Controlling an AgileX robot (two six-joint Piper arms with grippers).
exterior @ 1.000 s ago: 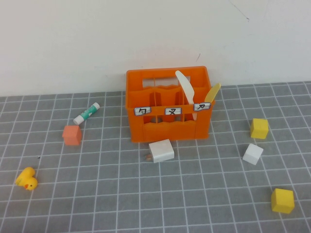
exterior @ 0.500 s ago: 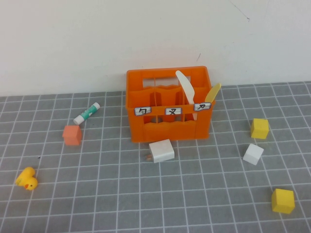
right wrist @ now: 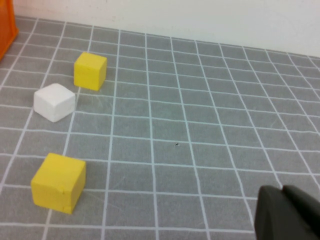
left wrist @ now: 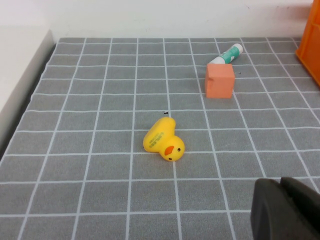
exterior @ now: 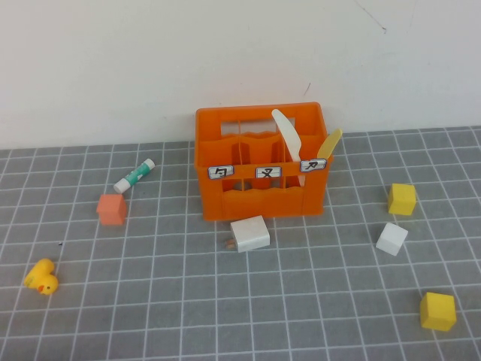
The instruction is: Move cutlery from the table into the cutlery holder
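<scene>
The orange cutlery holder [exterior: 260, 162] stands at the back middle of the grey gridded table [exterior: 173, 301]. A white knife [exterior: 286, 137] leans upright in its right compartment. A yellow knife [exterior: 328, 144] sticks up at the holder's right end. Neither arm shows in the high view. My left gripper [left wrist: 281, 186] is shut and empty, hovering over the table's left side near the rubber duck [left wrist: 163, 141]. My right gripper [right wrist: 282, 192] is shut and empty over the table's right side, well clear of the blocks. One edge of the holder [left wrist: 312, 42] shows in the left wrist view.
A white-and-green tube [exterior: 134, 175] and a small orange cube [exterior: 111, 209] lie left of the holder, the yellow duck [exterior: 41, 277] nearer the front left. A white block [exterior: 249, 233] sits before the holder. To the right are two yellow cubes [exterior: 401, 198] [exterior: 437, 310] and a white cube [exterior: 391, 238].
</scene>
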